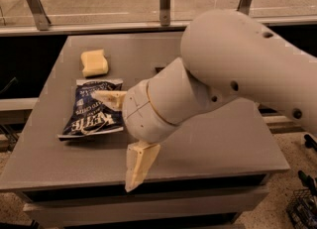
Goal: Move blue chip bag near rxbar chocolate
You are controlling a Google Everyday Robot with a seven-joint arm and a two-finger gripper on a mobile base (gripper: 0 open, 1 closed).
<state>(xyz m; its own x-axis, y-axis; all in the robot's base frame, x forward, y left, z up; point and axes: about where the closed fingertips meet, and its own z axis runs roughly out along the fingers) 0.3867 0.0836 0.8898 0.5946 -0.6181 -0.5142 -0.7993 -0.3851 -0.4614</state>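
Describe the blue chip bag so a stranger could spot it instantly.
Find the grey table, then its left side in the camera view, just nearer than the pale yellow sponge. The blue chip bag lies flat there, the open gripper hovering at its right edge. It alone is large, dark navy, white-lettered.

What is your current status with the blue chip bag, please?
Gripper open over table front, one finger above blue chip bag. Bag flat, not grasped. Rxbar chocolate mostly hidden behind arm. Sponge behind bag.
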